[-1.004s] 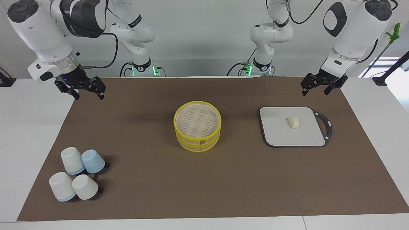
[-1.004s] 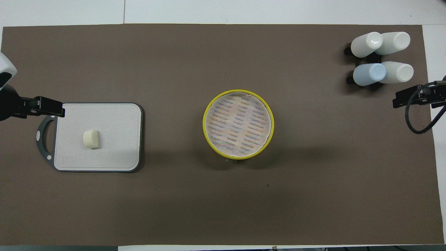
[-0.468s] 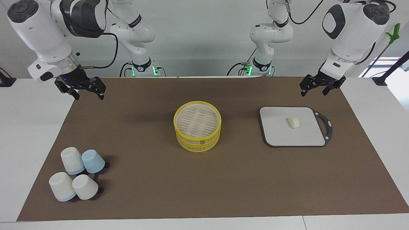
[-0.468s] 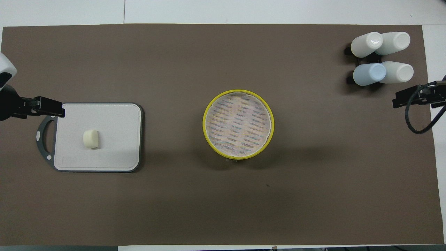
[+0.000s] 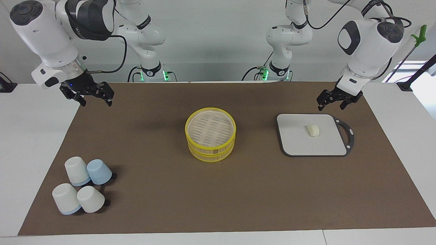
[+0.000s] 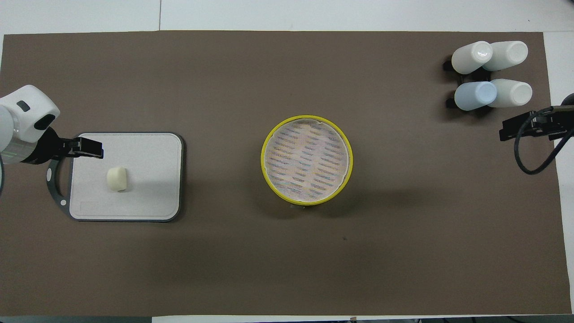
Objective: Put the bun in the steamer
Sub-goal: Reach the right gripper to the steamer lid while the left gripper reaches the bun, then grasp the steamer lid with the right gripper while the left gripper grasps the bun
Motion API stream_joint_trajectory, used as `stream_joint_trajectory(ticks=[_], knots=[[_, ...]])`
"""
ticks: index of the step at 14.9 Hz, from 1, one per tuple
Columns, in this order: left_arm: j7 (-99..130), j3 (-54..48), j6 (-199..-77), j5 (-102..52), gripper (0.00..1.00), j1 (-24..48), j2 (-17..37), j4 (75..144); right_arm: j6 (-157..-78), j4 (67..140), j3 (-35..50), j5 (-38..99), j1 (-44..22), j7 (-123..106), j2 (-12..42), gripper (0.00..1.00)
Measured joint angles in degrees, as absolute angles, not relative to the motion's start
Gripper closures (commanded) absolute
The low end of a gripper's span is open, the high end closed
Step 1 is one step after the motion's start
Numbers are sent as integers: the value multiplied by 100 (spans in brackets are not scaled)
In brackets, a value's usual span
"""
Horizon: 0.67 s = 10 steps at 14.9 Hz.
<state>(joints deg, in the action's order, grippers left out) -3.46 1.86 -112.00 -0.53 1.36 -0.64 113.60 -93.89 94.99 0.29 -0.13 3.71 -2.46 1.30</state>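
Cream-white and doughy, the bun (image 5: 313, 130) on the grey tray (image 5: 296, 143) looks light, soft and easily dented, so the left gripper (image 5: 330, 102), fingers open and empty above the tray's edge, should pinch gently across its short sides.

in the overhead view the white left arm (image 6: 20, 125) is cut off by the picture's edge, and its black gripper (image 6: 85, 148) covers part of the black looped handle (image 6: 51, 179) of the grey tray. the black right gripper (image 6: 529, 125) there shows only as a dark bar with a cable loop, the rest of its arm out of the picture. the round yellow-rimmed bamboo steamer's (image 6: 306, 160) lower tier is hidden under its upper one from above, and the dark stand (image 5: 109, 176) under the four pale upturned cups (image 5: 81, 185) shows only in small bits.
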Motion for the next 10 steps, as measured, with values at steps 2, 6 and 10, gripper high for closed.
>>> stream_joint_trajectory(ticks=[2, 6, 10], knots=[[-367, 185, -11756, -53, 0, 119, 55, 11848, -9538, 9508, 43, -12, 113, 142, 149, 0], [-367, 193, -12343, -53, 0, -11, 243, 12460, -10006, 9521, 83, -11, -819, 1506, 500, 0], [-371, 191, -12905, -53, 0, -102, 272, 12958, -10557, 9424, 100, -11, -1758, 2798, 1084, 8]])
